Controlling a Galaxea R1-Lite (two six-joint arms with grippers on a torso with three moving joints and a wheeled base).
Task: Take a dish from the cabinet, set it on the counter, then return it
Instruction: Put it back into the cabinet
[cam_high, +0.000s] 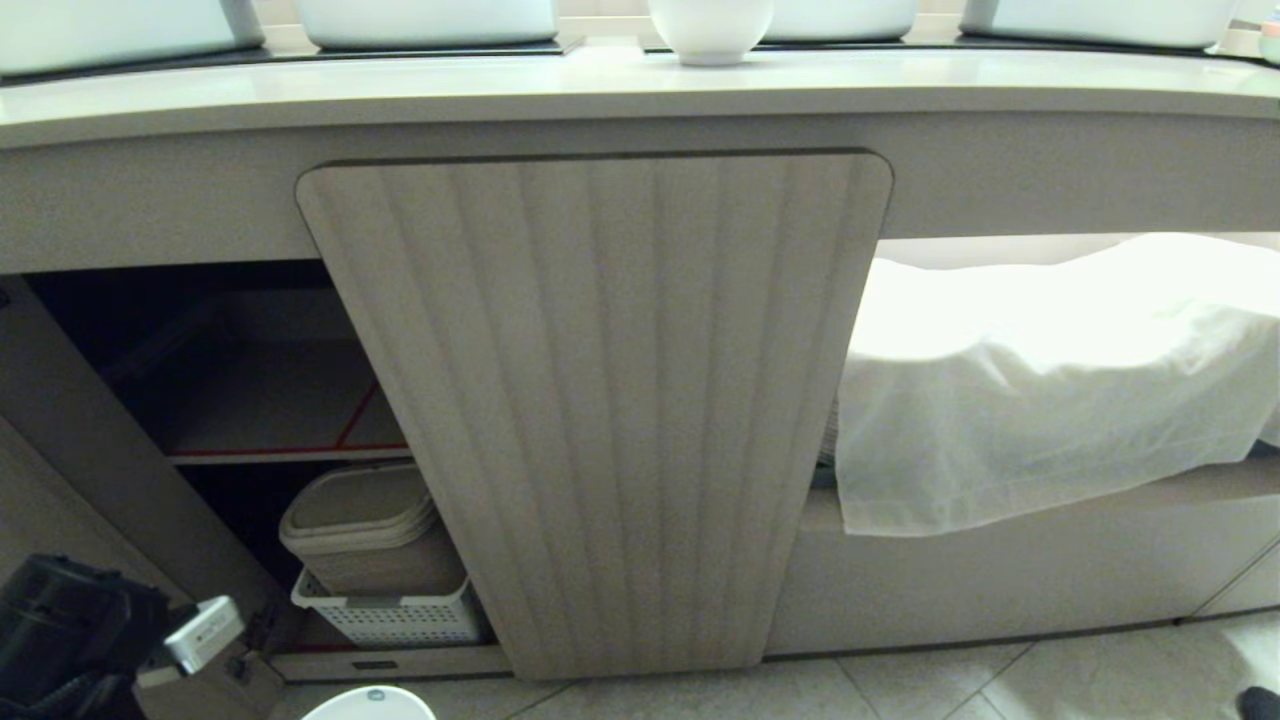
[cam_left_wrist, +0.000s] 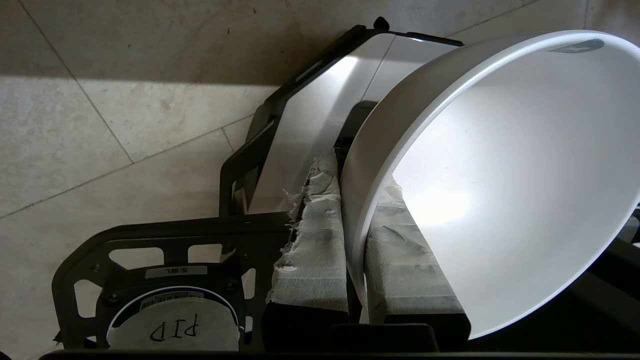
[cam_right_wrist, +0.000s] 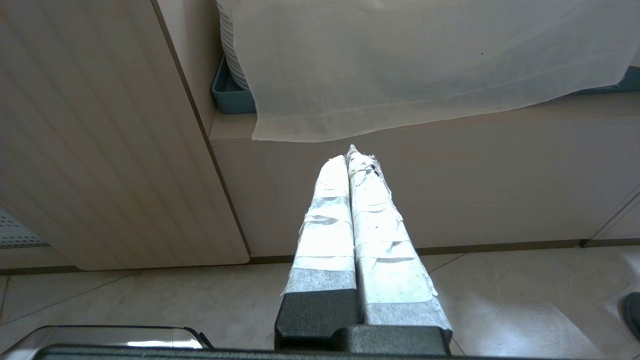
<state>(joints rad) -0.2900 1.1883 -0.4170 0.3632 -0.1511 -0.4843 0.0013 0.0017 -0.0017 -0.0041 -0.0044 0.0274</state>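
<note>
My left gripper is shut on the rim of the dish, a small white bowl, with one taped finger inside the wall and one outside. It holds the bowl tilted low over the floor, in front of the cabinet's open left bay. In the head view only the bowl's rim shows, next to my left arm. The cabinet's ribbed middle door is closed, and the shelf with a red line lies bare. The counter runs above. My right gripper hangs shut and empty by the cabinet's right side.
A second white bowl stands on the counter, with white basins behind it. A beige lidded bin sits in a white basket under the shelf. A white cloth covers stacked plates on the right. A shoe shows at the floor's right edge.
</note>
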